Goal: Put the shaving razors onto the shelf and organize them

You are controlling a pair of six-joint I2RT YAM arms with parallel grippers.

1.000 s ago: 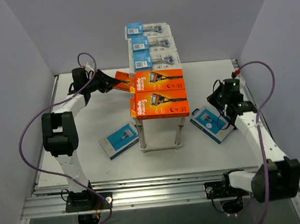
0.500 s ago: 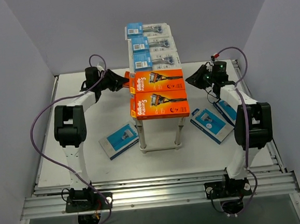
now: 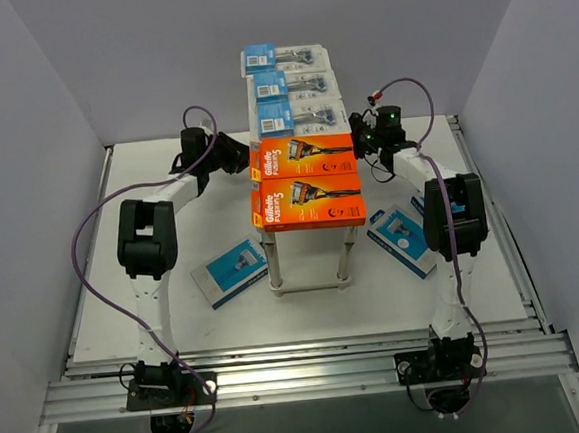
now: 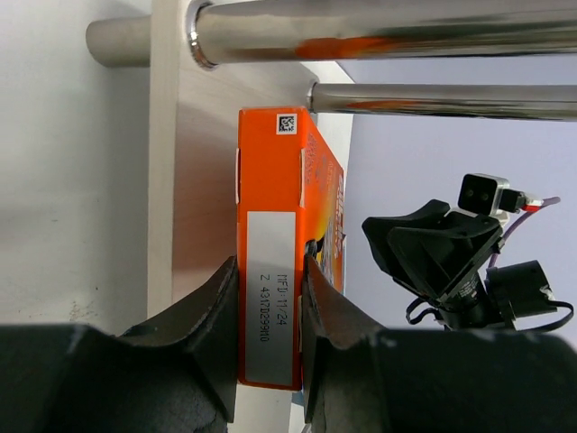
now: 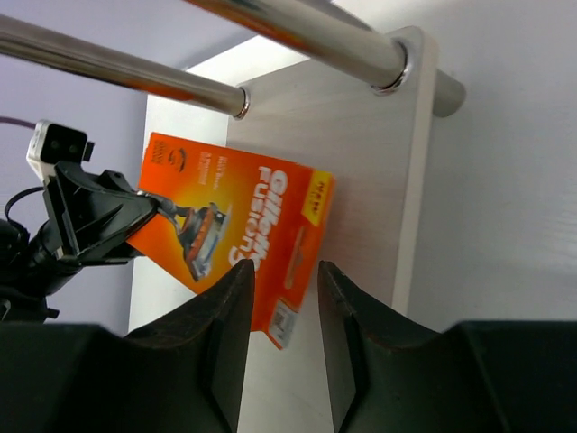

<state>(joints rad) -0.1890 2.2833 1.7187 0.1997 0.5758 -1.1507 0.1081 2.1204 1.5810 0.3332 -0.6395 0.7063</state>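
The left gripper [image 3: 237,155] reaches in from the left side of the shelf [image 3: 270,263] and is clamped on the short end of an orange box [image 4: 275,180]. Its fingers [image 4: 216,307] press the box's two flat faces. The box lies on the pale wood of the lower tier [image 5: 361,153], beside the metal posts that hold up the top tier, with its far end toward the right arm.

The right gripper [image 3: 362,143] is at the right side of the shelf, facing the same box [image 5: 234,239]. Its fingers [image 5: 233,307] stand apart, with a corner of the box showing in the gap. Whether either finger touches the box cannot be told.

On the top tier, two more orange boxes [image 3: 303,158] [image 3: 308,202] lie side by side at the near end, and three blister packs [image 3: 282,55] [image 3: 292,84] [image 3: 300,115] sit in a row at the far end.

Three blue-and-white boxes lie on the table [image 3: 177,316]. One [image 3: 231,271] is near the shelf's left legs, the other [image 3: 404,240] two are to the right of the shelf.
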